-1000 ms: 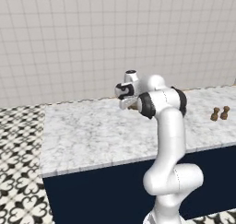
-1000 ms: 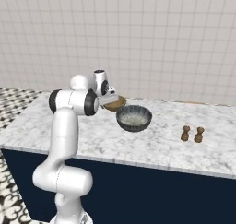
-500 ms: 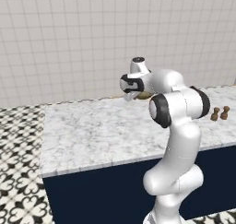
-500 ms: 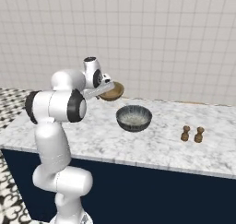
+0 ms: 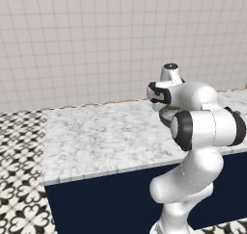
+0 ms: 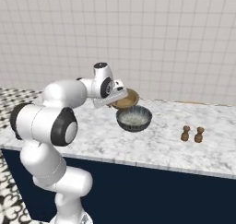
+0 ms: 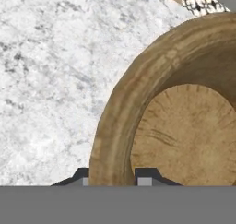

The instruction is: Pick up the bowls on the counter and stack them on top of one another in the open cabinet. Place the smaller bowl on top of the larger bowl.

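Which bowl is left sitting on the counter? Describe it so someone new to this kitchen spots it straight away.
Start at the white-and-grey marbled counter below the tiled wall. Near its middle sits a dark grey round bowl with a pale speckled inside, left of two tiny brown shakers. The tan wooden bowl is held above the counter in the end effector; the grey one is darker and rests on the marble.
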Robot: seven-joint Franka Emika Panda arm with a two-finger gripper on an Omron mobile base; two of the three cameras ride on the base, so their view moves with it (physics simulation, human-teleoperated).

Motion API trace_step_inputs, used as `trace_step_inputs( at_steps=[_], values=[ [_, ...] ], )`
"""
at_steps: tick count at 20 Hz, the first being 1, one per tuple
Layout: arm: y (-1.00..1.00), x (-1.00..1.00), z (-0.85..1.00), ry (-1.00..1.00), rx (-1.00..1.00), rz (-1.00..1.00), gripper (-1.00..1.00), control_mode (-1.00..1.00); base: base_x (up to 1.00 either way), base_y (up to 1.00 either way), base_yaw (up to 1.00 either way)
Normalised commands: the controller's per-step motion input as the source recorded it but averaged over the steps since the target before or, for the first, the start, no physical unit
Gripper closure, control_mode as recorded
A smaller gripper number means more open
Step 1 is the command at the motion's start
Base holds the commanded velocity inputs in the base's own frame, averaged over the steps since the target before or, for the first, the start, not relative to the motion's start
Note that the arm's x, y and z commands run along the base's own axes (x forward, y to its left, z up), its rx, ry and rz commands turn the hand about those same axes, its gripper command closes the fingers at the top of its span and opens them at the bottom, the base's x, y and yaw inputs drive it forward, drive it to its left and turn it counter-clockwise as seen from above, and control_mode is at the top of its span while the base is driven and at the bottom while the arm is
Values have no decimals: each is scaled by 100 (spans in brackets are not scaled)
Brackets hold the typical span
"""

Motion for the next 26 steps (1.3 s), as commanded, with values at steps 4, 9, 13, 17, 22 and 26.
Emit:
trace_step_inputs(
  at_steps=[4, 9, 13, 17, 22, 26],
  values=[
    [-68, 23, -29, 21, 0, -9, 100, -100, 0, 0, 0],
    [-31, 35, -47, 1, 0, -2, 100, -100, 0, 0, 0],
    [2, -2, -31, -1, 0, 0, 100, -100, 0, 0, 0],
    [5, -2, -14, -1, 0, -4, 100, -100, 0, 0, 0],
    [-16, 12, -27, -1, 0, -1, -100, -100, 0, 0, 0],
    [-17, 4, 0, -8, 1, 0, -100, -100, 0, 0, 0]
  ],
)
